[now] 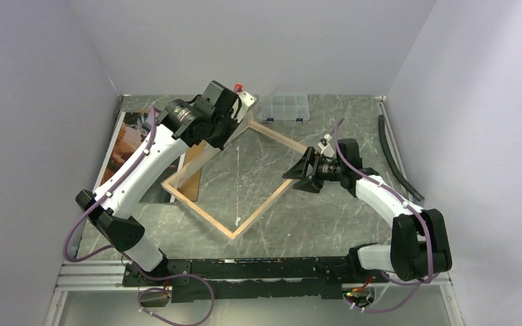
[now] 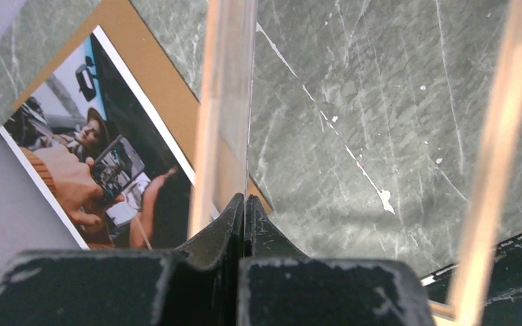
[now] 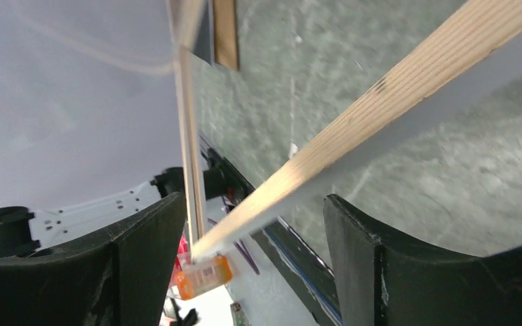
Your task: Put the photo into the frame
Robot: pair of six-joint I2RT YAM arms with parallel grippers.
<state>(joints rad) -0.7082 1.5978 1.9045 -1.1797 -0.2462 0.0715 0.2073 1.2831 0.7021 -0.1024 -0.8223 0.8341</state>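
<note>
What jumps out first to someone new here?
The frame, wood back up, is held tilted above mid-table, with the left gripper shut on its far edge. The right gripper is open astride the frame's right rail. The photo lies on a brown board by the left wall.

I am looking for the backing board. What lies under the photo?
A brown board lies under the photo. Only a strip of it shows along two of the photo's edges. The rest is covered by the photo.

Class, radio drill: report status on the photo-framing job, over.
Left gripper shut on frame edge; right gripper open astride its rail. Photo outside, lying on backing board. Left arm overhangs photo.
</note>
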